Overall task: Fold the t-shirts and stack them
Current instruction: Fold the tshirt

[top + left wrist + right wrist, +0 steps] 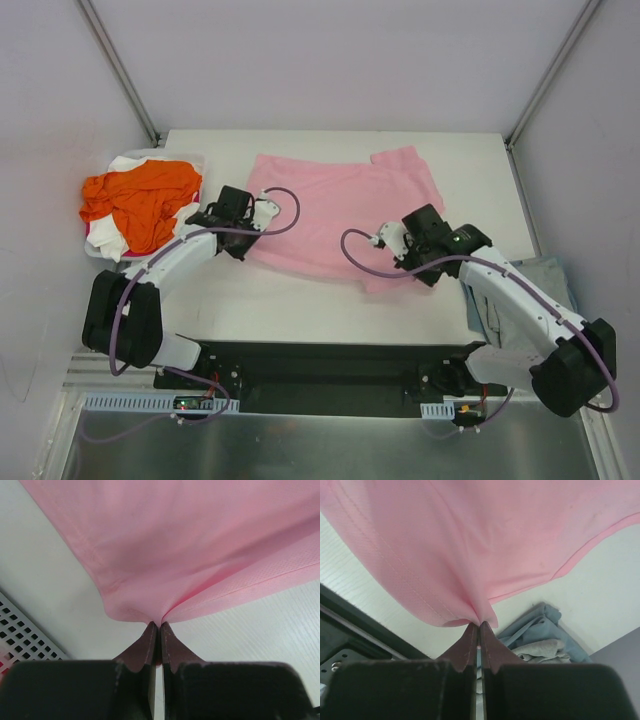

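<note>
**Two tight pinches on the pink shirt, and not much cloth in either**

Here we go: the light pink cotton t-shirt (335,205) lies spread across the middle of the white tabletop (300,300), and each arm has it by the near edge. The left tool (159,626) is clamped right down, tips pressed together on just a nip of pink fabric. The right tool (479,625) looks the same, closed hard on a small gathered fold near the shirt's right side. From each pinch the cloth fans away in taut creases.

My worry is those grips. So little fabric sits between the tips that a brisk pull could slide it free, and one dropped side would ruin the fold. If one arm travels ahead of the other, the hem goes over crooked and the far sleeve, already bunched, may wrinkle under it.

Watch the neighbours too. The crumpled orange t-shirt (140,200) and a white t-shirt (125,162) are heaped in a white perforated basket (20,630) just beside the left tool. A wide swing there could nudge the heap. On the other side a grey-blue t-shirt (540,630) lies rumpled at the far right, partly hidden under the right arm, which could drag it along. And a purple cable (285,215) loops over the pink cloth near each wrist, so either one might catch as the fabric rises.
</note>
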You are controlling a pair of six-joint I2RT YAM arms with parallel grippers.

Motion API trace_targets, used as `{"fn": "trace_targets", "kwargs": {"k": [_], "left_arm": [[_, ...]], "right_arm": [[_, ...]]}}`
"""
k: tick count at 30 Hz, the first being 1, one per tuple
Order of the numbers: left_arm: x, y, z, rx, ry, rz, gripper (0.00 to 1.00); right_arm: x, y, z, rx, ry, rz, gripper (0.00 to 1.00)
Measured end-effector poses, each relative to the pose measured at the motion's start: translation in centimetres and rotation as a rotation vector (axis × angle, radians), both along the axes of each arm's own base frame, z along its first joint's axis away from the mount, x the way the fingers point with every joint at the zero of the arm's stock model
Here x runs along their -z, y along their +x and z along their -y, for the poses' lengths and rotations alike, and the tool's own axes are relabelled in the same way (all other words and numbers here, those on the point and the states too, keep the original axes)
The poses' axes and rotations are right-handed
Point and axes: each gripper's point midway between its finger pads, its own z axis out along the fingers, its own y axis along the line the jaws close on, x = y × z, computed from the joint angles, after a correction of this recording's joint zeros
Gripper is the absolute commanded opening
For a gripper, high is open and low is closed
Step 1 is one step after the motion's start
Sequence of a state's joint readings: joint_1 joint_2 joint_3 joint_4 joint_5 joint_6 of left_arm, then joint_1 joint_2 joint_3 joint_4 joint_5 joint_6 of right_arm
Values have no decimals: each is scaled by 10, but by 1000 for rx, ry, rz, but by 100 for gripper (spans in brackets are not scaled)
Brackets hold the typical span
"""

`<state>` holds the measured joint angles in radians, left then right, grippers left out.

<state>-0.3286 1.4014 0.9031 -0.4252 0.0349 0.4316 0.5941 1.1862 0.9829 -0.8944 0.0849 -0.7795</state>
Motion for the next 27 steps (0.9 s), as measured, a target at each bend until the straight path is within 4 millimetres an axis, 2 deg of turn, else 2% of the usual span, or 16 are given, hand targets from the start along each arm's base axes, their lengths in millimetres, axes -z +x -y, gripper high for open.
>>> {"fn": "trace_targets", "kwargs": {"k": [4, 10, 17, 27], "left_arm": [[-8, 9, 2, -3, -2, 24, 0], [-18, 24, 6, -6, -7, 52, 0], [-7, 33, 8, -10, 2, 30, 0], [-4, 39, 9, -12, 9, 24, 0]], "right_arm": [[-4, 18, 4, 35, -1, 31, 1], [-3, 34, 9, 62, -6, 43, 1], [0, 64, 13, 100, -18, 44, 1], [2, 109, 8, 120, -21, 52, 1]]}}
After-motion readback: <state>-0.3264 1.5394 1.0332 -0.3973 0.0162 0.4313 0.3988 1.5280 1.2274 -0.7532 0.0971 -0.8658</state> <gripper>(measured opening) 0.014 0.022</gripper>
